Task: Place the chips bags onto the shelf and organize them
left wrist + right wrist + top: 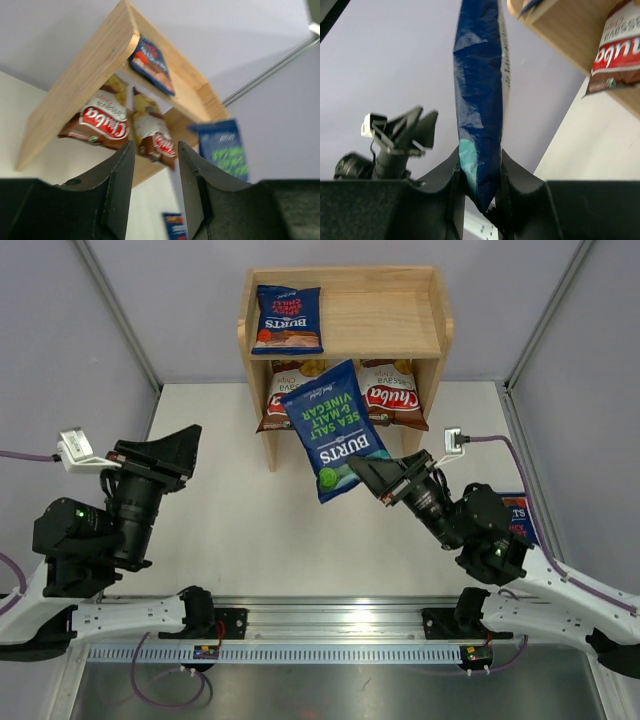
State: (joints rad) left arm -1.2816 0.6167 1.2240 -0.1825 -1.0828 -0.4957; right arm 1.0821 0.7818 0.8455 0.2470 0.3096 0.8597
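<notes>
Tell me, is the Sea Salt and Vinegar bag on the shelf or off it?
Off it. The right gripper pinches the bag by one end, holding it up in front of the shelf.

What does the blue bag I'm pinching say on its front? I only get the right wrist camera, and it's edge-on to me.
Observer: The top view shows the held Burts bag reads "Sea Salt & Malt Vinegar" in green; the right gripper pinches its lower end.
Operator: Is there room up top?
Observer: Yes. The shelf has one other Burts bag on the left of its top tier; the rest is bare wood.
Operator: Any more to fetch?
Observer: A third blue bag lies at the right, partly hidden behind the right arm.
</notes>
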